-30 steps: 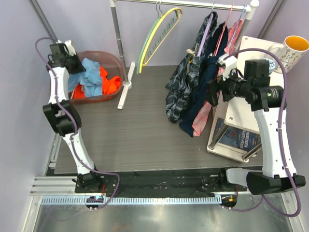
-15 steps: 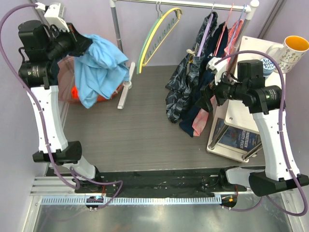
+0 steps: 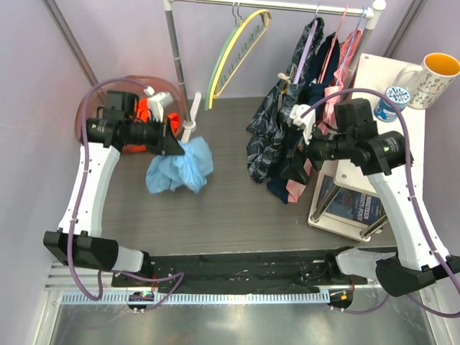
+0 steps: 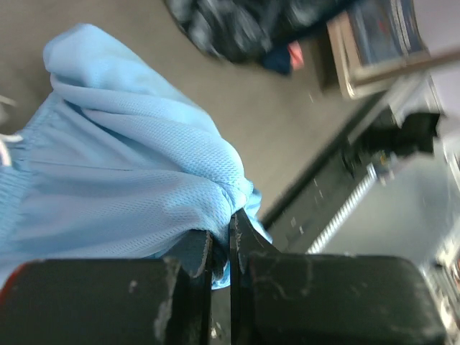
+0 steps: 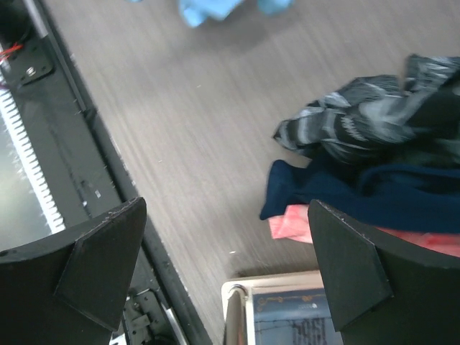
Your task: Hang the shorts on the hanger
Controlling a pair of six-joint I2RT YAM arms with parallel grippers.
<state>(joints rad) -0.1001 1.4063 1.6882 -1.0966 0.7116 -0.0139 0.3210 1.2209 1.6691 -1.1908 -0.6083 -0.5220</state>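
The left arm is rising from its base, bending at the elbow and stretching its forearm level over the counter. The left claw is pointing sideways toward the middle of the counter. Its fingers are pressed nearly together, pinching a fold of the shorts. The left wrist view is showing the light blue mesh bunched right at the tips, with the gathered waistband off to one side. The rest of the fabric is hanging in a crumpled bundle just below and ahead of the claw. Whether it is touching the counter cannot be told.

The hanger is hanging from the rail, well above and beyond the left claw, apart from the shorts.

The right arm is standing upright with its forearm bent inward. The right claw is hanging beside the dark clothes, its fingers spread wide apart and gripping nothing.
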